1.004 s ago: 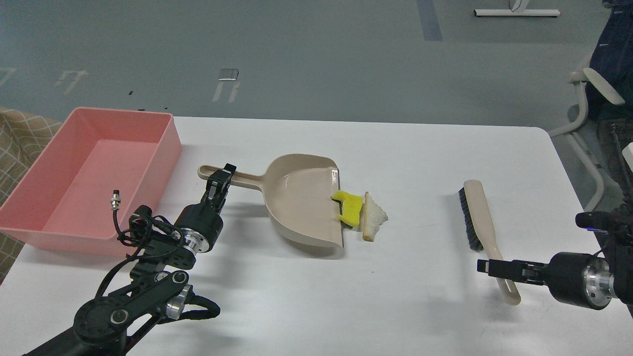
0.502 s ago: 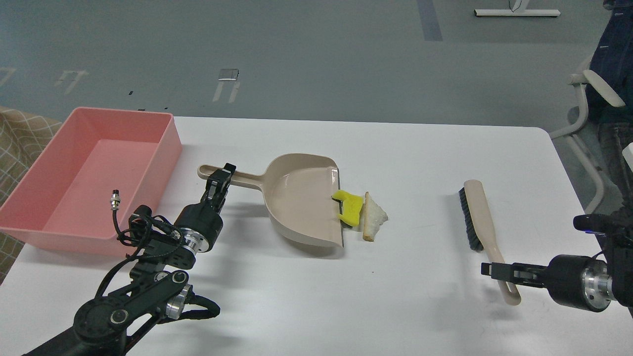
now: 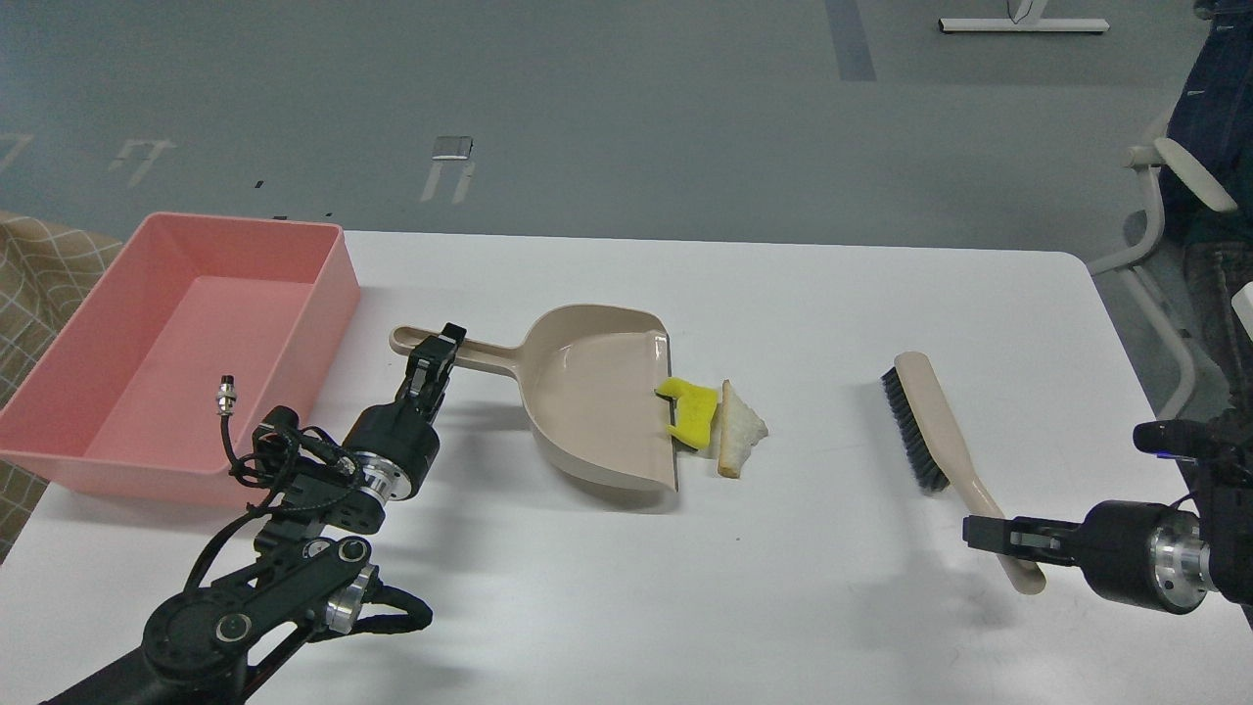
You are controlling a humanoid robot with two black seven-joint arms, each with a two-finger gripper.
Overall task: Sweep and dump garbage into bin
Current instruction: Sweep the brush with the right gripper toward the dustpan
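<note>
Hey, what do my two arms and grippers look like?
Both arms are black with silver metal rings at the wrists. The left gripper has slim black fingers, with loose black cables and a small silver plug behind it. The right gripper is black too.

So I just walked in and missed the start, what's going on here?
A two-armed robot is set to sweep. Its left claw grips the dustpan handle; its right claw holds the brush by the handle. The yellow chunk sits at the pan's lip, the bread slice just beside it on the table. The pink bin holds nothing.
</note>
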